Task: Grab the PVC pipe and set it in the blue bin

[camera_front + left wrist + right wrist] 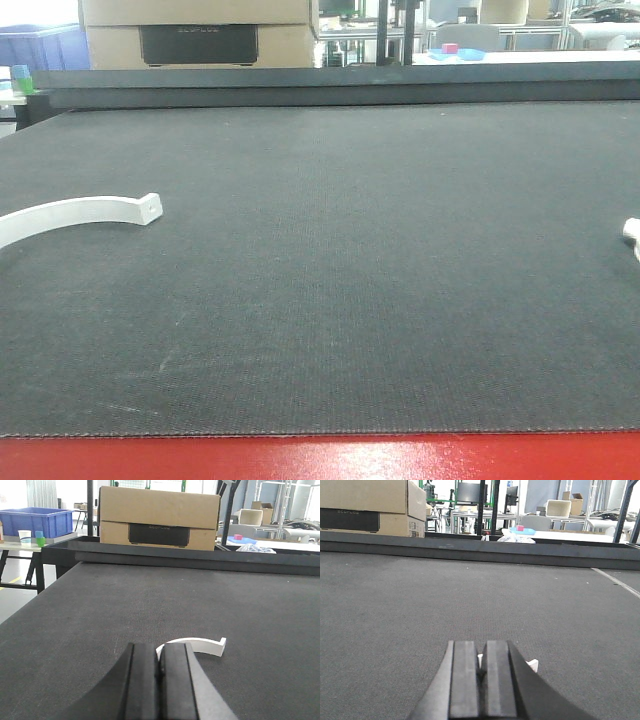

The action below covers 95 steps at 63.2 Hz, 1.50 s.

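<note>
PVC pipe (200,644): curved, white, lying on dark table (350,250) just beyond left tool (159,655), pads pressed together. Right tool (482,652): likewise closed. Cardboard box (160,510): far edge. Blue bin (30,522): side stand, contents hidden.

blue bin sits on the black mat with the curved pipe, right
Not quite. The blue bin is not on the mat; it stands on a side table beyond the mat's far left corner, as the left wrist view shows. The curved pipe does lie on the mat.
</note>
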Tool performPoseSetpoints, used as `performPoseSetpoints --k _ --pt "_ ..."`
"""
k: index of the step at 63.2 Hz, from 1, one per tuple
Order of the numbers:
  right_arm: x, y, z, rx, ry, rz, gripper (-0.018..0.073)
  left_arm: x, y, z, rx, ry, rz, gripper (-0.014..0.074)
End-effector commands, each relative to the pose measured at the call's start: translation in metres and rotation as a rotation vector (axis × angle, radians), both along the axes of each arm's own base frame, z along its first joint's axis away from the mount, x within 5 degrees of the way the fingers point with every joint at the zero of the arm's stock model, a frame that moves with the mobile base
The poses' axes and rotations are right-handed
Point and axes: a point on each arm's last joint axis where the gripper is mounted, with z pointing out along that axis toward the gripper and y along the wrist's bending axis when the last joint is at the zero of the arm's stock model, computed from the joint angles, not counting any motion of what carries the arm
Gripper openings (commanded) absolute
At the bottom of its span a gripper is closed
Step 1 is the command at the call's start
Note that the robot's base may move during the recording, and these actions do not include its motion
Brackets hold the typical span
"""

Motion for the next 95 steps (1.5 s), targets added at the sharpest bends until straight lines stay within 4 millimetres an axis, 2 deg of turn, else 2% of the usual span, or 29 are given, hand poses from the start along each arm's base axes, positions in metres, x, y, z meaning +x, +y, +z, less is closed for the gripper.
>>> performPoseSetpoints --k 1,55,75,81,86,95 --pt "0.000 0.000 0.002 -0.006 -0.026 0.000 -0.0169 0.000 0.000 0.002 -0.008 -0.020 0.002 -0.0111" --pt "0.000 0.000 0.002 -0.006 -0.026 0.000 -0.0169 -0.001 0.000 0.004 -0.009 -0.038 0.002 -0.0111" --pt "-0.006 0.000 0.029 -0.032 -0.331 -0.004 -0.0169 -0.004 0.001 0.022 -0.015 -0.236 0.004 -0.0111" --pt "-0.012 0.001 0.043 -0.047 -0.499 -0.007 -0.0169 -0.010 0.001 0.047 -0.017 -0.305 0.004 -0.0111" --pt "-0.015 0.000 0.051 -0.041 -0.544 -0.009 -0.0169 -0.018 0.001 0.071 -0.010 -0.374 0.004 -0.0111" --pt "-0.027 -0.002 0.086 0.038 -0.647 -0.018 -0.0169 -0.026 0.000 0.109 0.064 -0.369 0.015 -0.0111"
